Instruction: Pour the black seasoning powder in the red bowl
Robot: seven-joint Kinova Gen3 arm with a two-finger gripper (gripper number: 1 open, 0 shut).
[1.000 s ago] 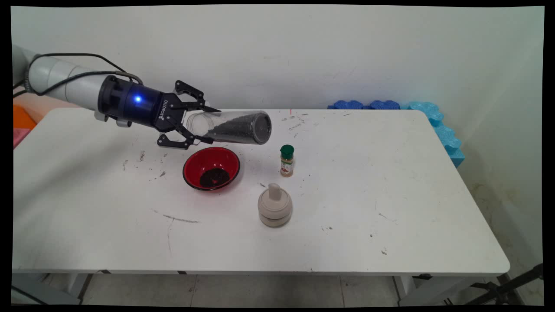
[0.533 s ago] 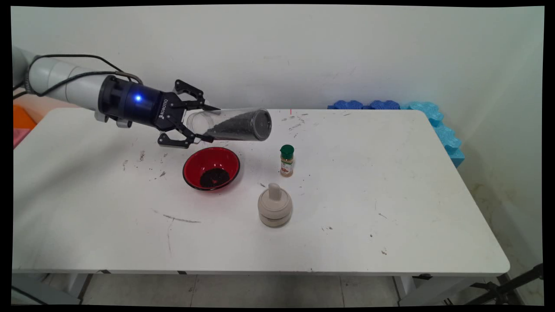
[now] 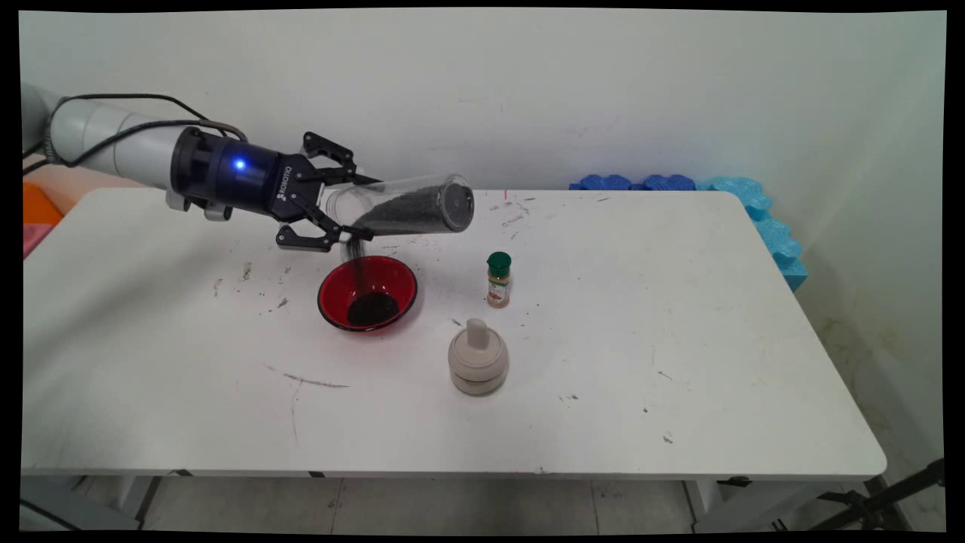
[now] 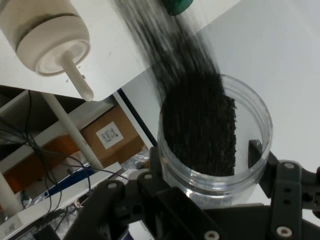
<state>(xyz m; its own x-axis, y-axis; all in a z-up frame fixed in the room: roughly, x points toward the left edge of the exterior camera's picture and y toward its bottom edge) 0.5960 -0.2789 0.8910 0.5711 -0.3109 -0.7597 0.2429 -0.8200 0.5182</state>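
Note:
My gripper (image 3: pixel 363 209) is shut on a clear plastic jar (image 3: pixel 415 207) of black grains, held almost flat above the table. The jar's mouth is at the gripper end and dips slightly; its far end is raised. A thin stream of grains (image 3: pixel 356 264) falls from the mouth into the red bowl (image 3: pixel 332 296) right below, where a dark pile (image 3: pixel 373 308) lies. In the hand view the jar (image 4: pixel 215 135) sits between the fingers (image 4: pixel 255 152), and the grains (image 4: pixel 165 45) are blurred in motion.
A small spice bottle with a green cap (image 3: pixel 498 280) stands right of the bowl. A beige lidded pot with a knob (image 3: pixel 477 366) sits nearer the front. Blue foam pieces (image 3: pixel 758 207) line the table's back right corner. Dark specks (image 3: pixel 513 219) dot the tabletop.
The jar's far end has risen and its mouth has dipped. Grains now stream into the red bowl, where none were falling before.

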